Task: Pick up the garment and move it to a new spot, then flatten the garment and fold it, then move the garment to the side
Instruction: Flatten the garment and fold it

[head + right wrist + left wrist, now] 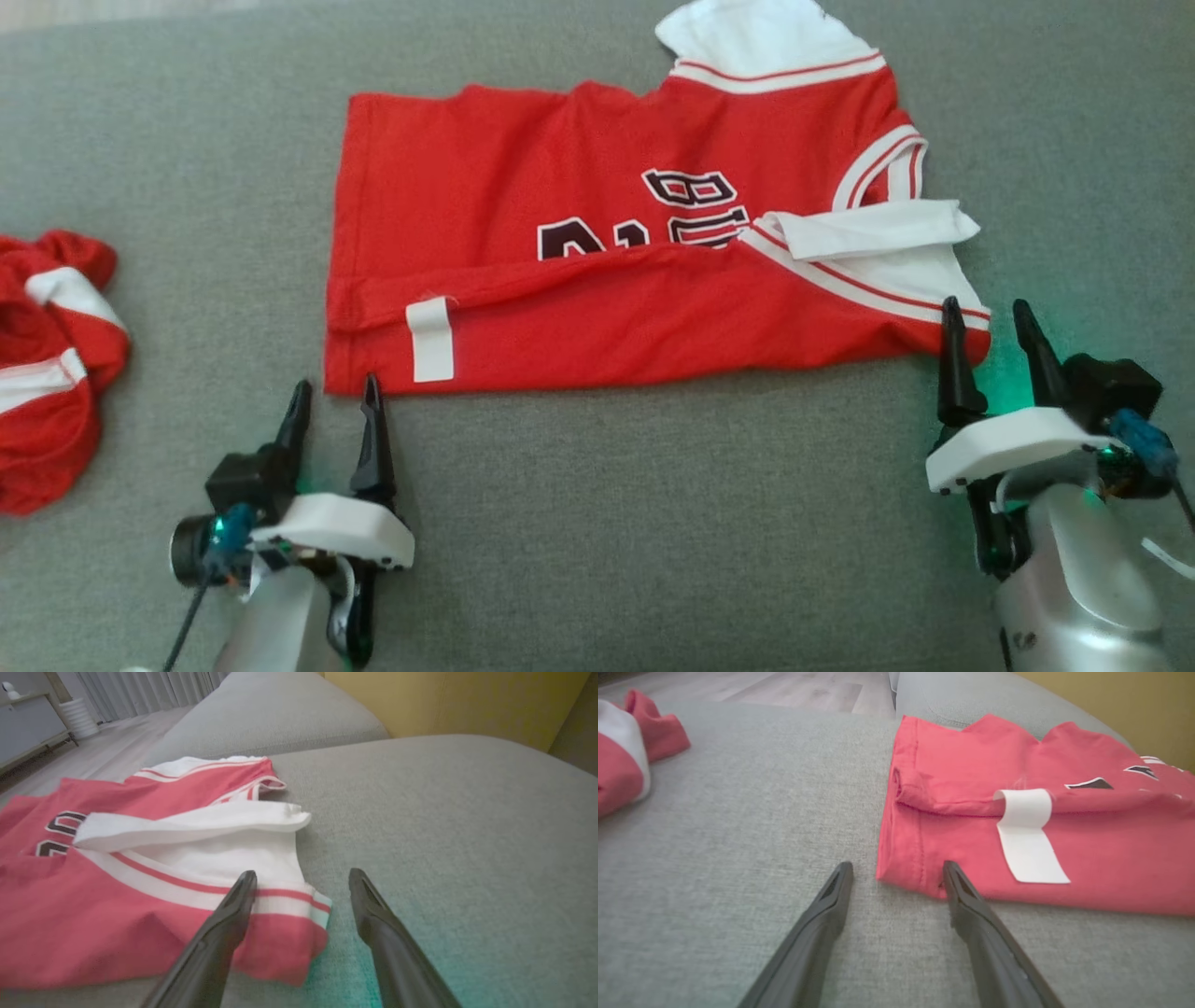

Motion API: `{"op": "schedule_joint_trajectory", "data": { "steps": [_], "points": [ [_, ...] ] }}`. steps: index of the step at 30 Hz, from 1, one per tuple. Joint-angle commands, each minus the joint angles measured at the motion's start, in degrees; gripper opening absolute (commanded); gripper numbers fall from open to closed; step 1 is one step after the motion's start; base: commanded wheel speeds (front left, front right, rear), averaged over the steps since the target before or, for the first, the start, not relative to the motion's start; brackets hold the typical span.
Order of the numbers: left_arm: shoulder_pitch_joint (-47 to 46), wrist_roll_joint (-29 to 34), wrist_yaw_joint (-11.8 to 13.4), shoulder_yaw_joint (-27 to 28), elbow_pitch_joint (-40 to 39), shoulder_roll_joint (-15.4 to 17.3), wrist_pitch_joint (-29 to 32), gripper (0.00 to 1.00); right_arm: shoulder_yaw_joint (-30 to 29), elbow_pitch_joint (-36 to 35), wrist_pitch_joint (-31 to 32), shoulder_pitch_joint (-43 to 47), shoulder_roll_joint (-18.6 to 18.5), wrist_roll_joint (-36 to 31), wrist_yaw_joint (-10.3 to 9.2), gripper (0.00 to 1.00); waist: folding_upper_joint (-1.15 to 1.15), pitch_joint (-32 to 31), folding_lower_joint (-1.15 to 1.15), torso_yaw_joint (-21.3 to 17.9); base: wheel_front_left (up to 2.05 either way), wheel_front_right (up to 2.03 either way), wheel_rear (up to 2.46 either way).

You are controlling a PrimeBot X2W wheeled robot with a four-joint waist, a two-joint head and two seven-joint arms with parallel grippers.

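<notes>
Head view: we see the red shirt (607,280) spread on the grey sofa cushion (653,523), its near long edge lying folded over and its white sleeves toward our right.
Left gripper (336,383): fingers apart and empty, tips at the shirt's near hem corner; we cannot tell whether they touch the cloth.
Right gripper (985,305): fingers apart and empty, one over the near shoulder corner, the other over bare cushion.
Feel: we judge the shirt light, soft and limp, so it will sag and crease when lifted.
Hold: the two near corners look best to us, pinching both layers together.
Risk: catching only the top layer could open the fold.
Other clothing (47,373): crumpled, well apart at our left.
</notes>
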Motion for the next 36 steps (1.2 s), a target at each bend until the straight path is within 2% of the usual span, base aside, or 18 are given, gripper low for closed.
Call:
{"op": "schedule_joint_trajectory", "data": {
  "steps": [1,6,7,9,10,11,12,15,19,26,31,36],
  "points": [
    [-2.0,-0.5,-0.2,1.5,-1.0,0.7,-0.3,1.00,1.0,-0.9,-0.6,-1.3,-0.1,-0.3,-0.04,1.00,0.00,0.9,-0.02,-0.4,0.00,0.00,0.00],
    [-3.7,-2.4,-1.6,-0.6,3.5,0.7,-0.3,1.00,0.5,4.4,-0.6,-3.1,-0.1,-0.4,-0.04,1.00,0.00,1.9,-0.02,-0.4,0.00,0.00,0.00],
    [-3.8,-2.7,-1.8,-1.2,4.6,0.7,-0.3,0.91,0.6,5.6,-0.6,-3.3,-0.1,0.0,-0.04,1.00,0.00,2.0,-0.02,-0.3,0.00,0.00,0.00],
    [-4.1,-3.7,-2.3,-2.4,6.3,0.7,-0.3,0.43,1.8,8.0,-0.6,-3.6,-0.1,0.3,-0.04,1.00,0.00,2.0,-0.02,-0.3,0.00,0.00,0.00],
    [-4.1,-4.1,-2.5,-3.0,7.0,0.7,-0.3,0.36,2.5,9.5,-0.6,-3.7,-0.1,0.8,-0.04,1.00,0.00,2.0,-0.02,-0.2,0.00,0.00,0.00],
    [-4.1,-4.4,-2.8,-3.6,7.7,0.7,-0.3,0.00,3.4,10.9,-0.5,-3.8,-0.1,1.5,-0.04,0.47,0.00,2.0,-0.02,-0.1,0.00,0.00,0.00],
    [-4.1,-4.9,-3.1,-4.1,8.1,0.7,-0.3,0.00,4.4,11.9,-0.5,-4.0,-0.1,2.3,-0.04,0.00,0.00,2.0,-0.02,0.0,0.00,0.00,0.00],
    [-3.8,-5.9,-3.5,-5.0,7.7,0.7,-0.3,0.00,5.7,13.8,-0.5,-4.5,-0.1,4.7,-0.04,0.00,0.00,1.5,-0.02,0.3,0.00,0.00,0.00],
    [-3.4,-5.7,-3.6,-3.5,3.7,0.7,-0.3,0.00,5.3,12.3,-0.6,-5.5,-0.1,6.2,-0.04,0.00,0.00,0.1,-0.02,0.7,0.00,0.00,0.00],
    [-6.0,-1.9,-3.8,2.8,-2.7,1.0,-0.3,0.00,3.7,9.0,-0.6,-9.7,-0.3,8.3,-0.04,0.00,0.00,-5.1,-0.02,1.4,0.00,0.00,0.00],
    [-7.3,-0.6,-4.1,6.5,-2.6,2.0,-0.3,0.00,4.3,9.9,-0.3,-12.2,-2.1,10.3,-0.04,0.00,0.00,-9.6,-0.02,1.6,0.00,0.00,0.00],
    [-3.4,0.3,-4.2,7.7,1.7,1.8,-0.3,0.00,5.6,11.7,1.9,-9.5,-3.5,13.0,-0.04,0.00,0.00,-13.0,-0.02,1.6,0.00,0.00,0.00]
  ]
}}
